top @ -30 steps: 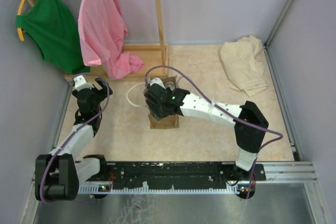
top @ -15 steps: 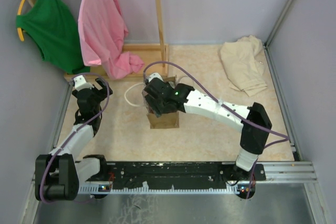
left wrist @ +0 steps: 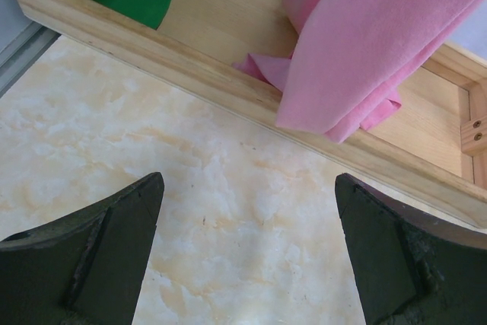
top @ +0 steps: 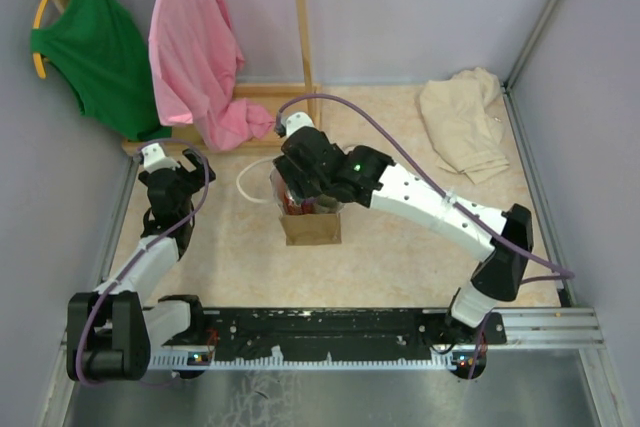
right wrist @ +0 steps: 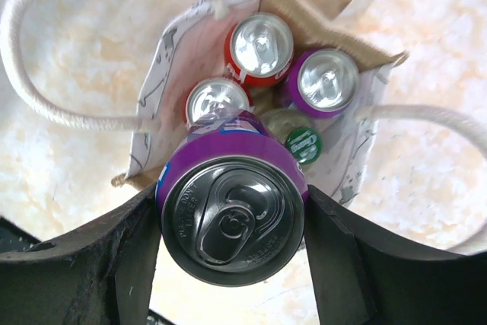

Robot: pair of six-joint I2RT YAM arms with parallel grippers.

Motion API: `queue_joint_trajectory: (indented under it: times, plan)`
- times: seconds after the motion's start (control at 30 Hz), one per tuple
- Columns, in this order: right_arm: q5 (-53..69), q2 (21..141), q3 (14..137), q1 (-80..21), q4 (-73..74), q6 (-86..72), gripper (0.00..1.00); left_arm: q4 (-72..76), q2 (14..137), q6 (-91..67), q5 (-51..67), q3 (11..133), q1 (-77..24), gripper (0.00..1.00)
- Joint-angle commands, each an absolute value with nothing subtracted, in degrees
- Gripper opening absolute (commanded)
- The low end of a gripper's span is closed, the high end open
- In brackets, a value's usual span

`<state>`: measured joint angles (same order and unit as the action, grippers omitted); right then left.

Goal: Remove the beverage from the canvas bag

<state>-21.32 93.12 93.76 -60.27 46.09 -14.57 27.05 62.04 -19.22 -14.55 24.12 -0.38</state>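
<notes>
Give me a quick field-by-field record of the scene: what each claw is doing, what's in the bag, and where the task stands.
Right claw: shut on the held purple can, over the canvas bag opening
Left claw: open, empty, over the table near the wooden rack base
In bag: red can, second red can, bagged purple can, green-capped bottle
Bag: upright, white handles splayed outward
Task status: one drink gripped, not yet set down
</notes>
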Motion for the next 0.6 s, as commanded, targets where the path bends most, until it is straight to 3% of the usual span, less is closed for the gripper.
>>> queue_joint_trajectory:
  times: [0.0, 0.27, 0.57]
  plan:
    - [-28.0, 88.2, 100.9, -60.9, 41.7, -10.5, 0.00, 28.9, 62.0, -18.8, -13.7, 24.2, -0.5, 1.00]
    - [-37.8, 87.4, 106.0, -58.1, 41.1, -4.4, 0.00, 28.9, 61.5, -18.6, -14.0, 24.2, -0.4, 1.00]
    - [-38.6, 85.0, 106.3, -37.7, 39.5, -2.3, 0.00, 28.9, 61.4, -18.4, -13.7, 25.0, -0.4, 1.00]
